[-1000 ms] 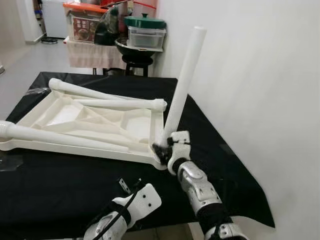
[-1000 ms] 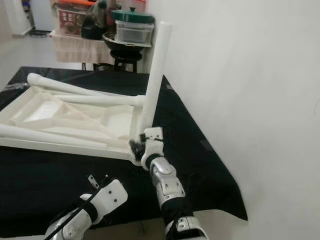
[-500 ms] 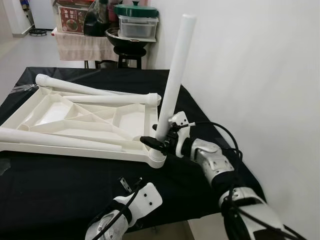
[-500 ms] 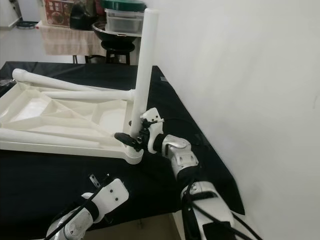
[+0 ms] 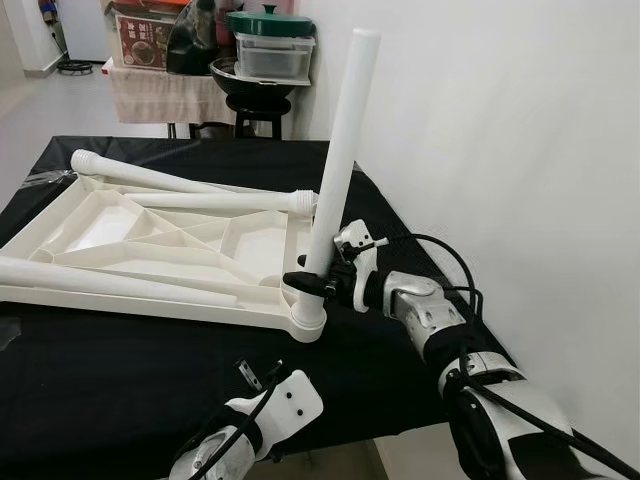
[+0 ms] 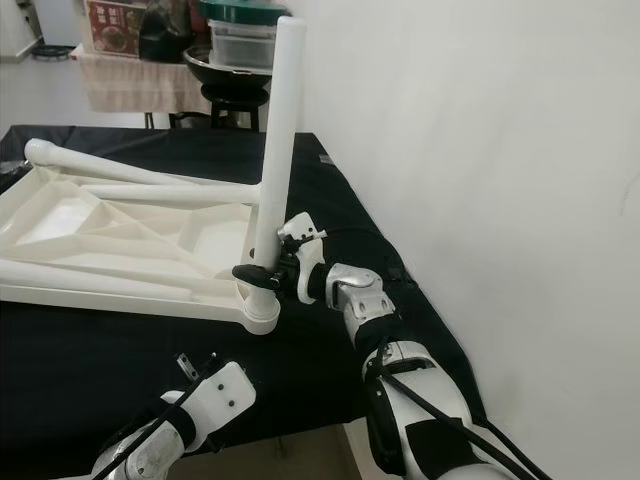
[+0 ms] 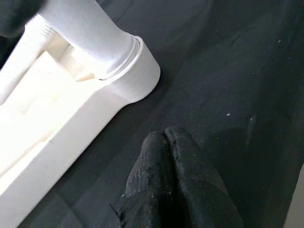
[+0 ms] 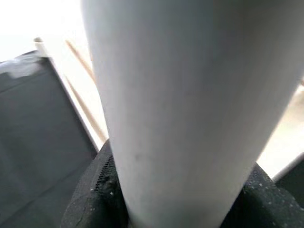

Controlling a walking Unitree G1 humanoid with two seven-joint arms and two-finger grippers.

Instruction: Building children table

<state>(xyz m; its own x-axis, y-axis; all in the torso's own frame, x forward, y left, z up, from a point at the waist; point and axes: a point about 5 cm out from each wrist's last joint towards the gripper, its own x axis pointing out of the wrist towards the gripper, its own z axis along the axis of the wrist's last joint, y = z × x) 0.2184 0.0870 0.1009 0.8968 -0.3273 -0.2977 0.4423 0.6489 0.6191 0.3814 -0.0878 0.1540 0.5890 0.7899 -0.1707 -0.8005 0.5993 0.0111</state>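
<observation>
An upturned white plastic table top (image 5: pixel 160 240) lies on the black cloth. One white leg (image 5: pixel 338 150) stands nearly upright in its near right corner socket (image 5: pixel 305 318). My right gripper (image 5: pixel 305 282) is shut on this leg just above the socket; the leg (image 8: pixel 190 114) runs between its fingers (image 8: pixel 95 199). Three more legs lie across the top: a far one (image 5: pixel 150 177), a middle one (image 5: pixel 230 201) and a near one (image 5: pixel 110 281). My left gripper (image 7: pixel 166 161) is shut, low over the cloth beside the corner socket (image 7: pixel 128 71).
The black-covered work table (image 5: pixel 120 370) ends close to me and at the white wall (image 5: pixel 500 150) on the right. Behind it stand a stool (image 5: pixel 255 112) and a cloth-covered stand (image 5: pixel 160 95) loaded with pots and boxes.
The upright leg has straightened from its rightward tilt and stayed at the corner socket. My right gripper stays on it, forearm now stretched out to the right. The camera shifted slightly.
</observation>
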